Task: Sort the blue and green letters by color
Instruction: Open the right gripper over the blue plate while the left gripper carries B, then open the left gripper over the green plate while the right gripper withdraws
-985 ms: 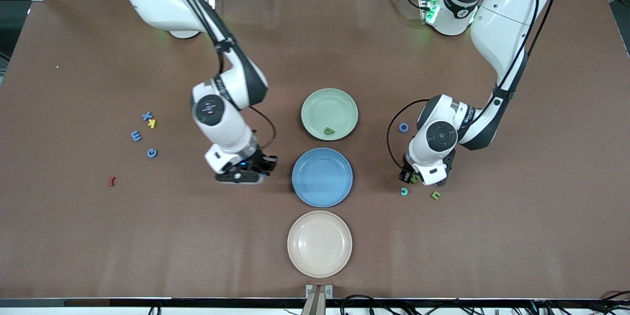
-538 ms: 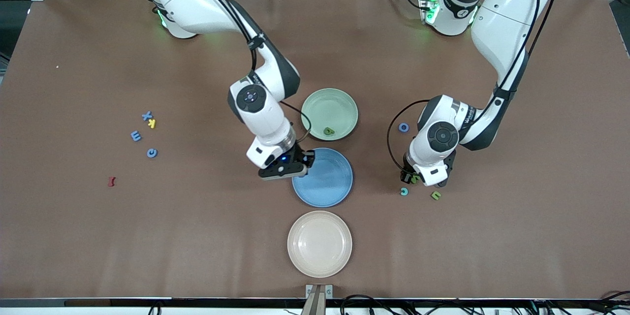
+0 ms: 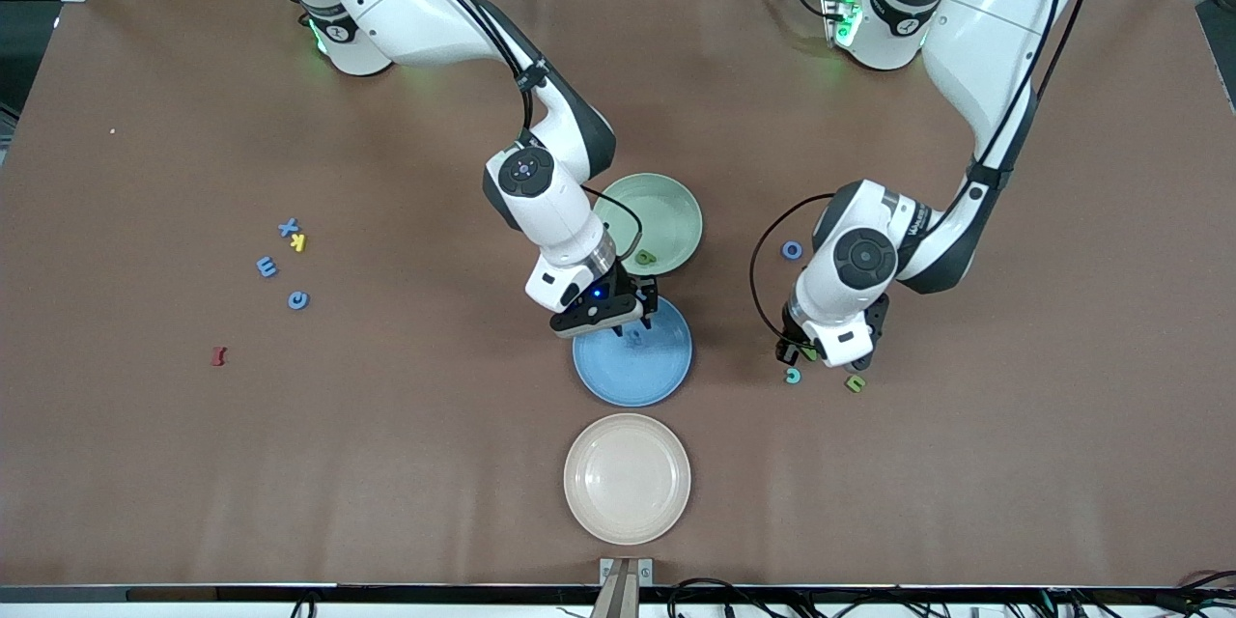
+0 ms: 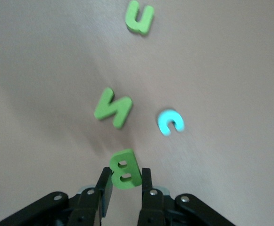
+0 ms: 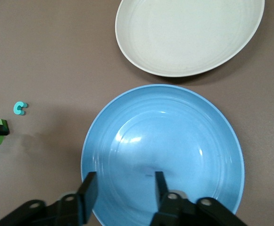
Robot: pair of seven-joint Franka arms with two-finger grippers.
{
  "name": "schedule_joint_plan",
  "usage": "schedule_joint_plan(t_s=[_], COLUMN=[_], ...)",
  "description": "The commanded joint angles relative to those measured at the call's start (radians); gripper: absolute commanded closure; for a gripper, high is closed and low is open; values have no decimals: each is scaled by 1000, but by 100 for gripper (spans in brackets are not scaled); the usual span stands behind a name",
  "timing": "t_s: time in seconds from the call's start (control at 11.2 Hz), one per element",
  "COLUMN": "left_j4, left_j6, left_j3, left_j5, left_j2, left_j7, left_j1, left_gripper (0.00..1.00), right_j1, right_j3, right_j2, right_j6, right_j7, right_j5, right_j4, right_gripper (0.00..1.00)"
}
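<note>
My left gripper is shut on a green B, just over the table beside a green N, a teal c and a green u. A blue o lies farther back. My right gripper hangs open over the blue plate, where a small blue letter lies. A green letter rests in the green plate. Blue x, E and a round blue letter lie toward the right arm's end.
A cream plate sits nearer the front camera than the blue plate. A yellow K lies beside the blue x, and a dark red letter lies nearer the camera than that group.
My right arm swung from the table toward its own end over to the blue plate and its gripper opened. My left gripper shut on the green B and shifted slightly.
</note>
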State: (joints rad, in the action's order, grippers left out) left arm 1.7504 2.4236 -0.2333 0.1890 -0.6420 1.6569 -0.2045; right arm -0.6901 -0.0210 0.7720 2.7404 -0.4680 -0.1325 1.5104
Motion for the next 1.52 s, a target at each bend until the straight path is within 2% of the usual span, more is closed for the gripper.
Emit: schedule_joint_plan(t_s=[0.0,0.09,0.27,0.54,0.72,0.81,0.9,0.99,1.07,1.34,1.43], left_j4=[12,12,8,9,9,9,9,9,9,3,-11], left_j6=[-64,-67,-67,-78,-80,-80,-80,-81,-81,-84,-84], left_j3=[5,5,-12,-18,-18,-18,-18,-15,-11,5,32], left_j5=[-22,-22,-23,-25,-25,-25,-7,-6,-8,-6,-6], left_j2=[58,59,59,45,41,41,33,30,30,38,38], left_j7=[38,87,165,239,277,287,282,284,284,285,284], left_j1=[-90,-113,-177,-298,-349,-358,-360,-378,-385,-372,-366], left_gripper=[100,100,100,100,100,68,1,0,0,0,0], right_j1=[15,27,76,171,242,277,312,352,386,495,530], right_j3=[-2,-2,-2,-2,0,0,1,0,0,0,0], right_j2=[6,-9,-78,-215,-299,-322,-354,-400,-430,-476,-487], right_j6=[-10,-36,-181,-287,-425,-526,-568,-570,-576,-556,-536], right_j7=[15,15,58,208,218,210,209,204,206,216,219], right_j5=[8,10,27,28,34,37,78,155,174,182,183], right_j4=[-26,-12,42,190,247,249,270,310,338,405,434], right_gripper=[0,0,0,0,0,0,0,0,0,0,0])
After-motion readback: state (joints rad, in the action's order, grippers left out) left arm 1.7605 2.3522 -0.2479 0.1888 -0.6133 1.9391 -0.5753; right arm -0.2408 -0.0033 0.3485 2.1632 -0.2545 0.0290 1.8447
